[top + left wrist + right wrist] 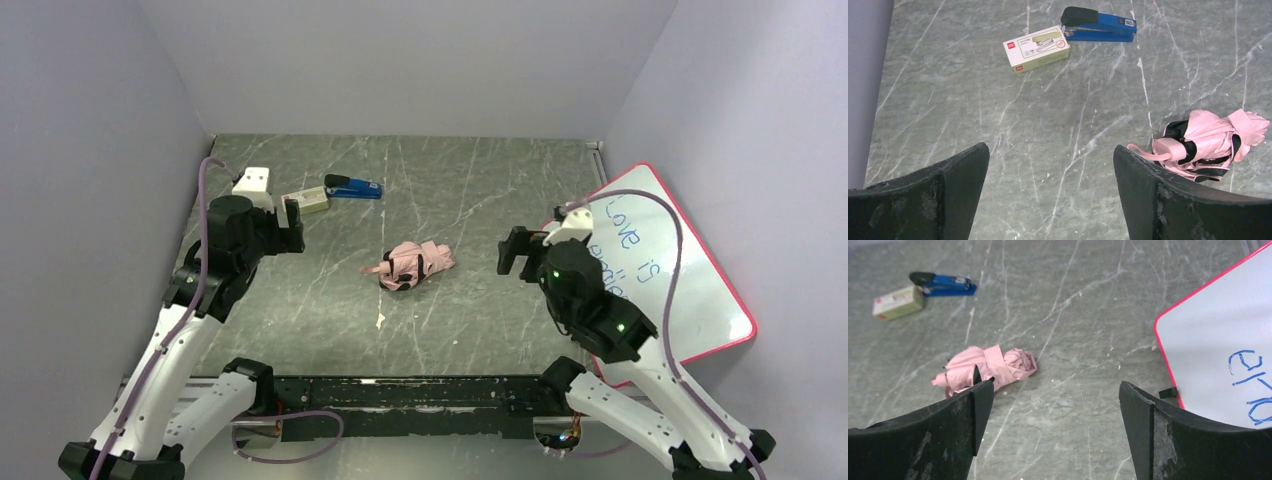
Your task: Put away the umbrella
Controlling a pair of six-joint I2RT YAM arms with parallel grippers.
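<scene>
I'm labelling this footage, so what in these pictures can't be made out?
- Blue handwriting on the red-rimmed whiteboard: top view, the right arm covers its lower lines; right wrist view, the frame edge cuts it.
- Print on the small pale green box: too small, every view.
- Pale pink folded umbrella: right wrist view, the right gripper's finger hides its near edge.

Blue stapler (353, 187) w/ black top at far left of grey marbled table (470, 310), small pale-green box (306, 201) just beside its black end. Red-framed whiteboard (690, 290) w/ blue handwriting at rt edge, by wall.
</scene>
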